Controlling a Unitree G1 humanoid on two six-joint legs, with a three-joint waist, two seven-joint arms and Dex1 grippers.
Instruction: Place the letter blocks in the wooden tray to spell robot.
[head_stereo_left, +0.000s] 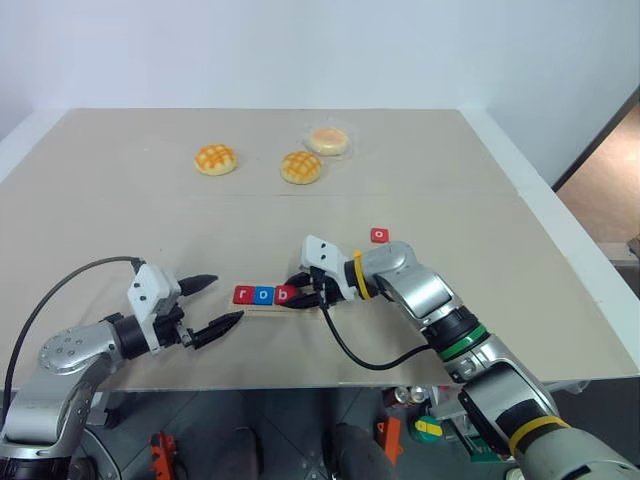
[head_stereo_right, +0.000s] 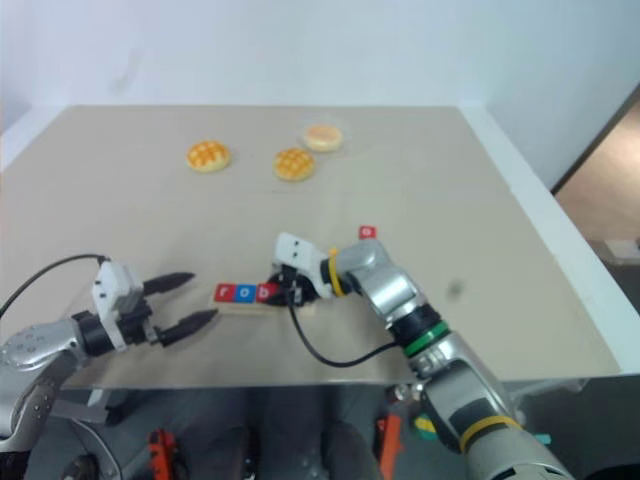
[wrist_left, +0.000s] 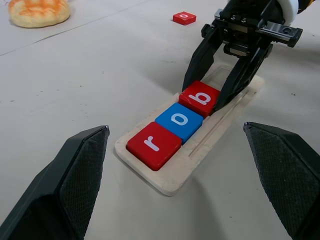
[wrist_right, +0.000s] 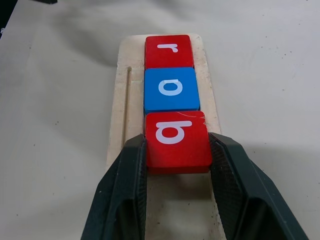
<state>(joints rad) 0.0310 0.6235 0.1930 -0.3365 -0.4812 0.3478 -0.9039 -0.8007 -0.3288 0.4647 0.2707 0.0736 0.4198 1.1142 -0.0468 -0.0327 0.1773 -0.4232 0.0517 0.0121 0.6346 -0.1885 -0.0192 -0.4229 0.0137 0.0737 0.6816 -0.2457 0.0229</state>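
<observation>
While the right gripper (wrist_right: 177, 155) pinches the red b block (wrist_right: 176, 141) between its two fingers, that tile sits on the wooden tray (wrist_left: 210, 137) right behind the blue o block (wrist_right: 171, 89) and the red r block (wrist_right: 169, 50), so it reads r-o-b. The left gripper (head_stereo_left: 212, 303) hovers just beside the tray's r end, jaws spread wide, holding nothing. Another red o tile (head_stereo_left: 379, 236) lies apart on the table (head_stereo_left: 120, 220), buns (head_stereo_left: 300, 167) farther off.
</observation>
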